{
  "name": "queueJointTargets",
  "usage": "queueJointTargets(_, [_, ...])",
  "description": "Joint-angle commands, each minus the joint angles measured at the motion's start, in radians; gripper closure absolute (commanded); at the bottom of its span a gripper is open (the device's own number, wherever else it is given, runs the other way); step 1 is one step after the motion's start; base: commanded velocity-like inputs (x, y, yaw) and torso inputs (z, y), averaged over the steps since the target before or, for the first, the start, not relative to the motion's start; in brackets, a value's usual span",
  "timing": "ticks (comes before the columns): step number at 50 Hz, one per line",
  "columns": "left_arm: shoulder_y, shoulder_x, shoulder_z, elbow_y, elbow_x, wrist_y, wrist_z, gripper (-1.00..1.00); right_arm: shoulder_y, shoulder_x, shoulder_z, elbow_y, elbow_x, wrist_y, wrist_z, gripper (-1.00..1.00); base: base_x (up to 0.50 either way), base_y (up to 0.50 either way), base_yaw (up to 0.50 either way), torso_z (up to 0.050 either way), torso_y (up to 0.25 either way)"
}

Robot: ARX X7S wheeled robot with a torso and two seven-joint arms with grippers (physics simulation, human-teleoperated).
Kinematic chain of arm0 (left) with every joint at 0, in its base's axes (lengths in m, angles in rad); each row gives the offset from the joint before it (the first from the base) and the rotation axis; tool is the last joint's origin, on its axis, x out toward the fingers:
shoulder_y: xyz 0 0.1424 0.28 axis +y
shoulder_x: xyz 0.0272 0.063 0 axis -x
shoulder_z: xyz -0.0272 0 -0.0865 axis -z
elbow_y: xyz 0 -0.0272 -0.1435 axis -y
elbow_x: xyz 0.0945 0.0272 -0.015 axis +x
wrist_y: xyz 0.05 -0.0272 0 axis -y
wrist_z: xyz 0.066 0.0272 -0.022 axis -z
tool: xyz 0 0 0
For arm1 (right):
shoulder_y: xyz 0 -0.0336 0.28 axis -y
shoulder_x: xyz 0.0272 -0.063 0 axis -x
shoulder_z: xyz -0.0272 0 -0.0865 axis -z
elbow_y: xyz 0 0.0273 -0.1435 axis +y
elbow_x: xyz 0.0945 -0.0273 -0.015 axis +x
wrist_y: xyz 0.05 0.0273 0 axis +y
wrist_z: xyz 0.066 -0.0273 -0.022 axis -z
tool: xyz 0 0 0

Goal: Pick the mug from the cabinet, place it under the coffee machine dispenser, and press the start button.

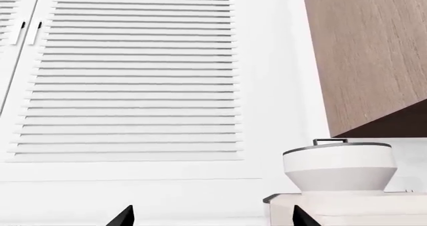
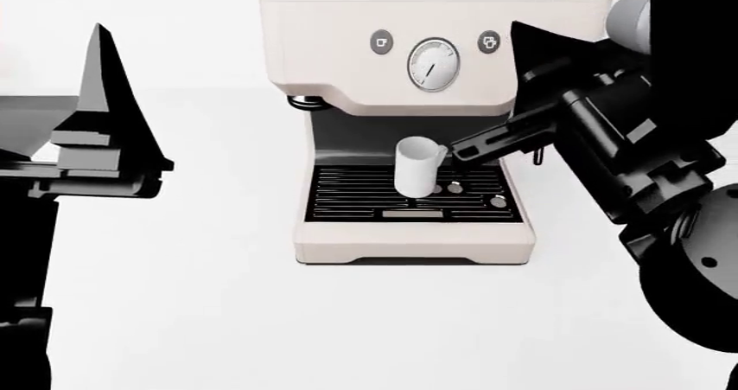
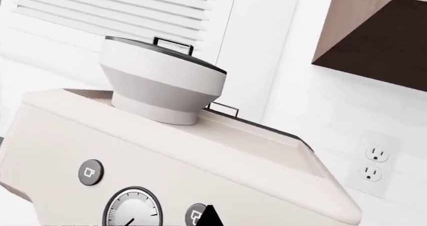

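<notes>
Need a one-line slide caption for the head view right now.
Mug stands on the drip grille under the coffee machine dispenser; right end effector beside it.

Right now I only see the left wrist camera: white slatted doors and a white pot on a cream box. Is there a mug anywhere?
Observer: Yes. In the head view a small white mug stands upright on the black drip grille of the coffee machine, under its dispenser.
Operator: Is anything holding it?
Observer: No. The right gripper is up beside the machine's front panel, clear of the mug.
Operator: What is on that panel?
Observer: A round gauge sits between two small round buttons, the left-hand button and the right-hand button, as the head view shows them.
</notes>
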Motion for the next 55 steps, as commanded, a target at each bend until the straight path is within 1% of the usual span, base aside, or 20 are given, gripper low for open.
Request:
queueJointTargets(1, [0.005,-0.001,0.0,-0.003,0.0,0.005,-0.001,-1.0,0.001,0.003,-0.005,-0.003,0.006,-0.001,-0.001,1.0,0.0,0.0,0.0,0.0,0.0])
queueJointTargets(16, [0.01,-0.006,0.0,-0.001,-0.003,0.009,-0.002,-1.0,0.002,0.0,-0.004,-0.006,0.053,0.003,0.03,1.0,0.0,0.0,0.0,0.0,0.0])
queueJointTargets(55, [0.026,-0.01,-0.001,-0.01,0.002,0.029,-0.003,-1.0,-0.01,-0.006,-0.067,0.027,-0.007,-0.044,-0.001,1.0,0.0,0.0,0.0,0.0,0.0])
